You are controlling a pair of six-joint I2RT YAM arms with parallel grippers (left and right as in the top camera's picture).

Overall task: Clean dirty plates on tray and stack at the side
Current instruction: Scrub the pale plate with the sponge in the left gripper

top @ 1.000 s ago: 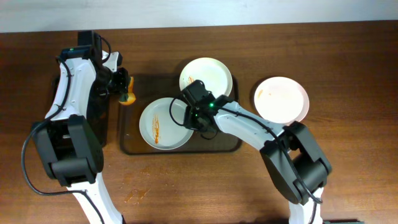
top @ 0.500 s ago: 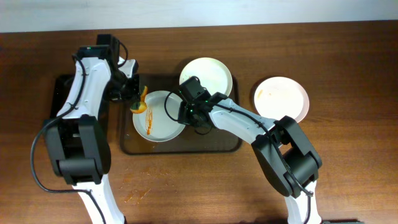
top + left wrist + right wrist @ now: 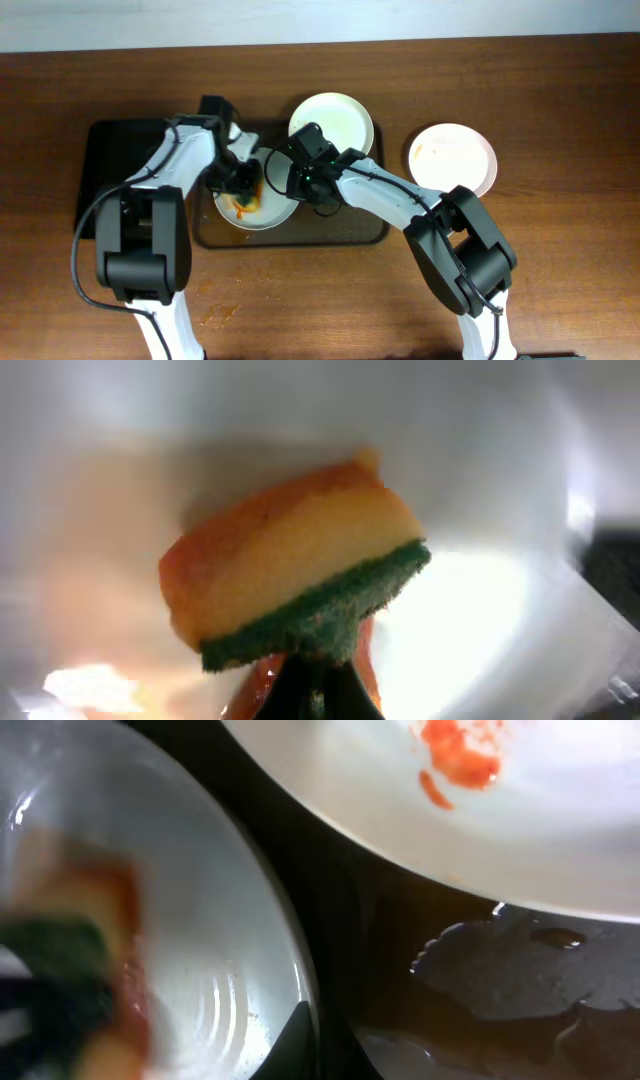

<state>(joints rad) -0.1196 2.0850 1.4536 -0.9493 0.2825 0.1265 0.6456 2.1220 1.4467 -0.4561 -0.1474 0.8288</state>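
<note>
A dirty plate (image 3: 272, 203) lies on the left half of the dark brown tray (image 3: 330, 232). My left gripper (image 3: 243, 192) is shut on a yellow sponge with a green scouring side (image 3: 295, 575) and presses it onto this plate (image 3: 480, 610). My right gripper (image 3: 297, 186) is shut on the plate's right rim (image 3: 290, 980). A second plate (image 3: 332, 120) with a red sauce spot (image 3: 458, 750) rests at the tray's back edge. A third plate (image 3: 452, 158), faintly streaked, lies on the table to the right.
A smaller black tray (image 3: 115, 180) lies at the left, under my left arm. Patches of water wet the brown tray's floor (image 3: 500, 970). A few sauce spots mark the table (image 3: 222, 314) in front of the tray.
My left gripper has carried the sponge rightwards from beside the black tray onto the plate. The plate slid a little to the left in my right gripper's hold.
</note>
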